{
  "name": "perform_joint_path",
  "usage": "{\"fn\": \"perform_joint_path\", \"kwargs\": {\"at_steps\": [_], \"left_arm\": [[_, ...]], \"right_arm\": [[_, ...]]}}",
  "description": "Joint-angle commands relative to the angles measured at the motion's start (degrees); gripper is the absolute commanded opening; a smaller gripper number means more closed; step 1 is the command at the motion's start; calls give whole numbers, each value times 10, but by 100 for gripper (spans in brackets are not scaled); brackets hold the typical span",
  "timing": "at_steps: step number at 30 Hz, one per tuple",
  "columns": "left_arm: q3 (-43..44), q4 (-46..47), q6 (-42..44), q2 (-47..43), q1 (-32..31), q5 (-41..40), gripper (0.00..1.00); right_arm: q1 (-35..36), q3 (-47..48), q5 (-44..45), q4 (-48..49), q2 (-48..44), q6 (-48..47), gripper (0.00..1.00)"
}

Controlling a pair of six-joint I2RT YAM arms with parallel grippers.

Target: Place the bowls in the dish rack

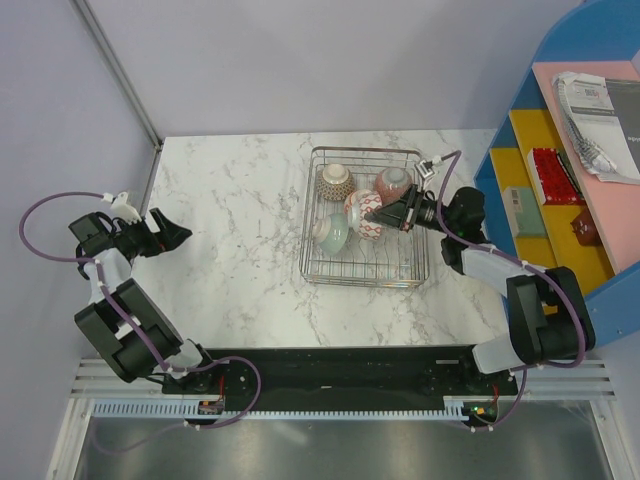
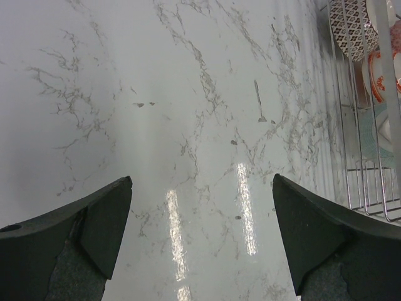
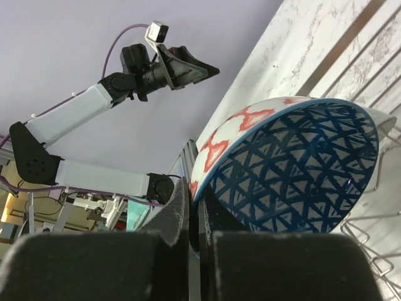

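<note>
A white, marble-patterned desk with grey veining carries a silver wire dish rack, standing on its right half, toward the far edge. Seen from the left wrist, the glossy surface beside the rack throws back two bright strips of light.

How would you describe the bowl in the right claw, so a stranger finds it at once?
Find the wire dish rack on the marble table. In its middle, the right claw pinches one bowl by the rim. It alone is gripped, with blue lattice inside and orange-red marks outside.
</note>
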Motion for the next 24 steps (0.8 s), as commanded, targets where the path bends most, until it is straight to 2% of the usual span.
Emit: {"fn": "perform_joint_path", "kwargs": {"at_steps": [1, 4, 13, 24], "left_arm": [[-3, 17, 8, -21, 0, 24, 99], [-3, 17, 8, -21, -1, 28, 99], [-4, 17, 8, -22, 0, 29, 99], [-2, 18, 8, -10, -1, 28, 99]], "right_arm": [[-1, -23, 9, 14, -51, -60, 0], [-4, -37, 19, -22, -69, -92, 0], [-43, -52, 33, -19, -43, -96, 0], [-43, -51, 36, 4, -9, -79, 0]]}}
